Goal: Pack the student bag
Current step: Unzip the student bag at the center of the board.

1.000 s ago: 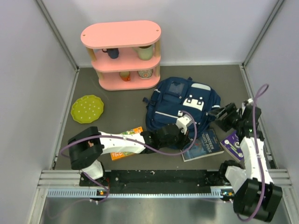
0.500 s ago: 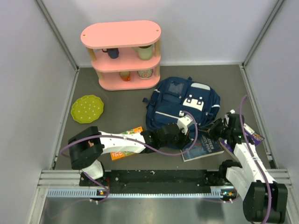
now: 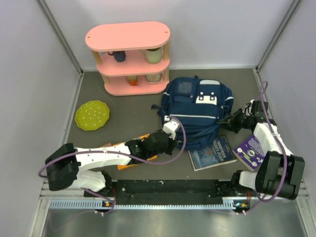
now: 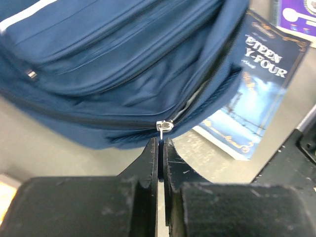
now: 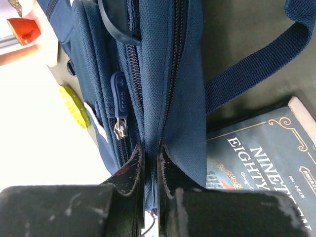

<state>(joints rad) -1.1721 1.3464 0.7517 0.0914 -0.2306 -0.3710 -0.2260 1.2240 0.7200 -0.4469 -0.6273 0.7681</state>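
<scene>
— Well, where do the jaws stand?
— My left gripper (image 4: 158, 144) has them pressed together just under the zip pull (image 4: 163, 127). Whether they nip it, I cannot tell. My right gripper (image 5: 149, 150) pinches the bag (image 3: 197, 111) at a side seam. The bag lies mid-table, before the shelf (image 3: 129, 37).
— Progress?
— Early, I'd judge: blue book (image 3: 212, 153), purple book (image 3: 251, 150) and orange book (image 3: 140, 139) all lie outside.

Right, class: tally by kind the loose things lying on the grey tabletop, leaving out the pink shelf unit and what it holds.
Books: 3 (flat orange book, dark blue book, purple book)
Backpacks: 1 (navy-blue fabric backpack)
Plates: 1 (round lime-green plate)
Total: 5
</scene>
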